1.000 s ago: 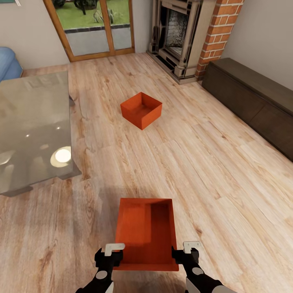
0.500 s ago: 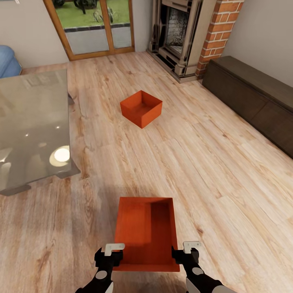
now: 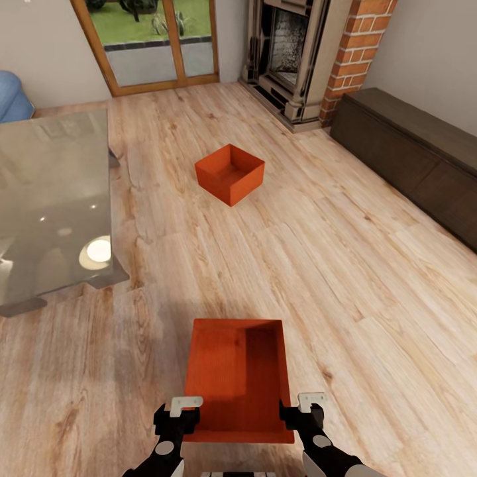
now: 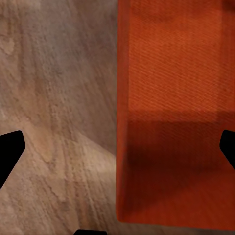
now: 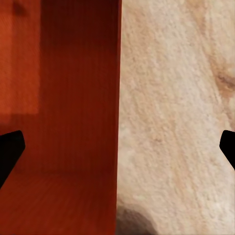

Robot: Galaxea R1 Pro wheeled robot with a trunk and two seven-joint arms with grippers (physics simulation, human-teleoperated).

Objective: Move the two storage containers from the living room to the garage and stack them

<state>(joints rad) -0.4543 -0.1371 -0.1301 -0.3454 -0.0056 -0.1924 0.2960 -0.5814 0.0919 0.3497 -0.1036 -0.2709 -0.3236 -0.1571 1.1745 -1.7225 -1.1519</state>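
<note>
Head camera high, both wrist cameras close

Head view looks forward-down across the plank floor [image 3: 371, 278]; wrist views face downward, sharing the near storage container [image 3: 237, 374] [image 4: 171, 112] [image 5: 63, 117].

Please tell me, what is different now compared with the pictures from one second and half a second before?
Very little. The whole view has shifted slightly, which suggests the camera moved rather than the things. The near storage container stays between the left gripper and right gripper, each straddling a side wall, jaws open. The far storage container stays on the wood floor beside the glass coffee table. Nothing was taken or released.
</note>
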